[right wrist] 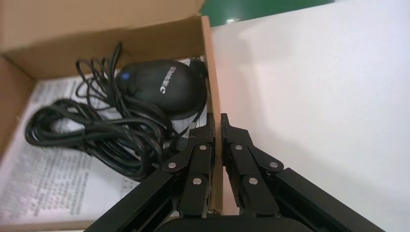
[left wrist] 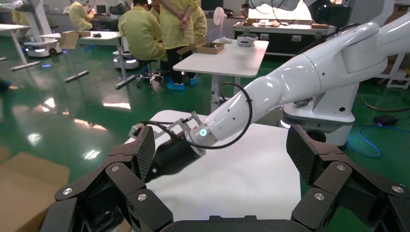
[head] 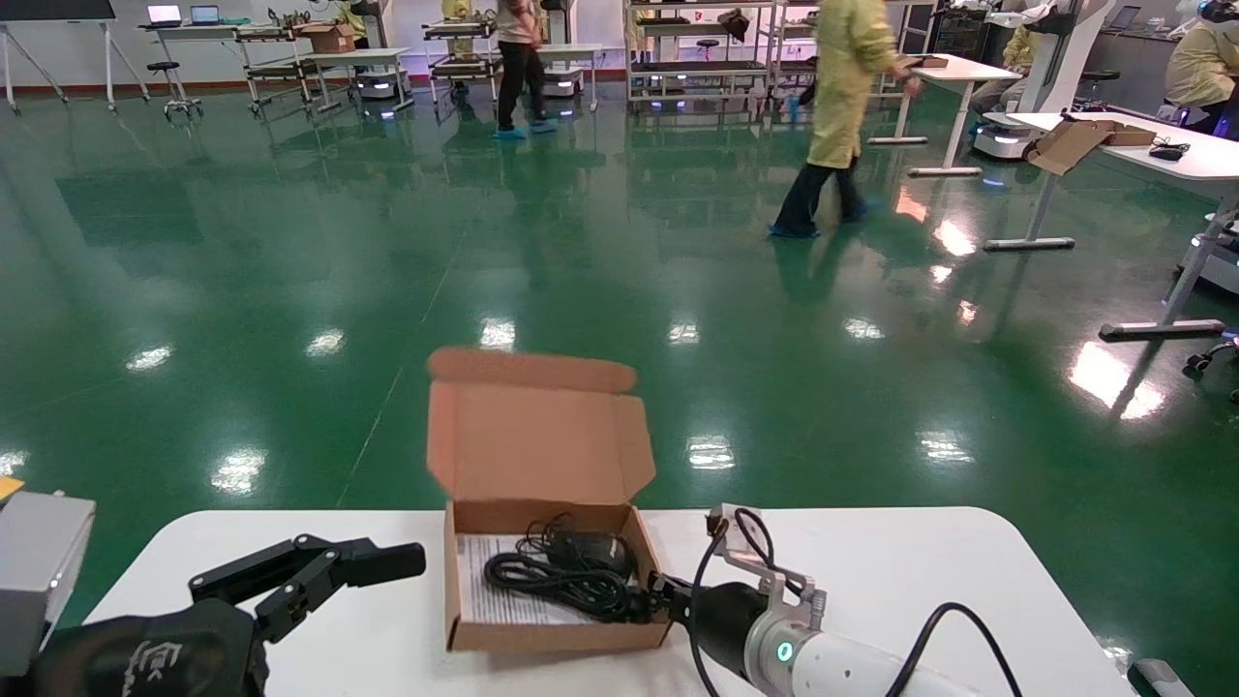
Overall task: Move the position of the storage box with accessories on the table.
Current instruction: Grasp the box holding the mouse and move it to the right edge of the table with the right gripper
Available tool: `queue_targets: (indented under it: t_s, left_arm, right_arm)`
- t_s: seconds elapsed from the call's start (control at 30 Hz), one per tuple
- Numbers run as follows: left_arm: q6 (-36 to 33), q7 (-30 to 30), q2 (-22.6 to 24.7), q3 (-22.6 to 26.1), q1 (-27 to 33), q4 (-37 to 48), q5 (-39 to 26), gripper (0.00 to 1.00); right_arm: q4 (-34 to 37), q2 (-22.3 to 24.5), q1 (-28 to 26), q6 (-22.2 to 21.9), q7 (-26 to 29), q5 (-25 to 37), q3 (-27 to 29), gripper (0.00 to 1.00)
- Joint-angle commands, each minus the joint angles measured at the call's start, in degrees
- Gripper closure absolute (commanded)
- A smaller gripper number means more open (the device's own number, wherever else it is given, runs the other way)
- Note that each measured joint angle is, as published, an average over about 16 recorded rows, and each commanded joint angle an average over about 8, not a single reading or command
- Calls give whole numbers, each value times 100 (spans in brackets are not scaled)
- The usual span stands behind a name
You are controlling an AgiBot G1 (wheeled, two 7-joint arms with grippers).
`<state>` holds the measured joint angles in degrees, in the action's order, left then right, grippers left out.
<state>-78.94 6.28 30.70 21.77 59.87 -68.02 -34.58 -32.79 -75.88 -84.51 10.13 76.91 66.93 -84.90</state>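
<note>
Right gripper (right wrist: pixel 217 126): clenched on the right side wall of the storage box (head: pixel 557 634), one finger inside, one outside. Box: lid raised, resting mid-surface (head: pixel 920 581); contents, coiled black cable (right wrist: pixel 96 135), black mouse (right wrist: pixel 164 87), printed sheet (right wrist: pixel 43 183). Left gripper (left wrist: pixel 222 150): released, spread wide, hovering left of the box.

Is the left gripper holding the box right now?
No. The left gripper is open above the table, apart from the storage box.

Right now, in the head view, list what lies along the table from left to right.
left gripper → storage box with paper sheet and black cable inside → right gripper clamped on the box's right wall → bare table.
</note>
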Motion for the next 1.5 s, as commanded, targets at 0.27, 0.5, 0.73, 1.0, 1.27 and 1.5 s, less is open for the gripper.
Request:
queue_targets:
  t_s: [0.27,0.5,0.73,1.0,1.27,1.5]
  left_arm:
    - [0,0,0,0,0,0,0,0]
    - [0,0,0,0,0,0,0,0]
    - [0,0,0,0,0,0,0,0]
    - [0,0,0,0,0,0,0,0]
    - [0,0,0,0,0,0,0,0]
    - [0,0,0,0,0,0,0,0]
  right_arm:
    - [-201,410,-245,252,-194,39,54,100]
    - [-708,1082,-561,479,-346,138,62,100]
    - [-1526,2090,-1039,721,-550,342,60,100]
    - [-2258,3332,-1562,1009,-559,611,8,100]
    - [-2767,4384,-1732,992,-458,889,-87,100]
    - [-3010,5010,-1448,667,-362,1050,-244,100]
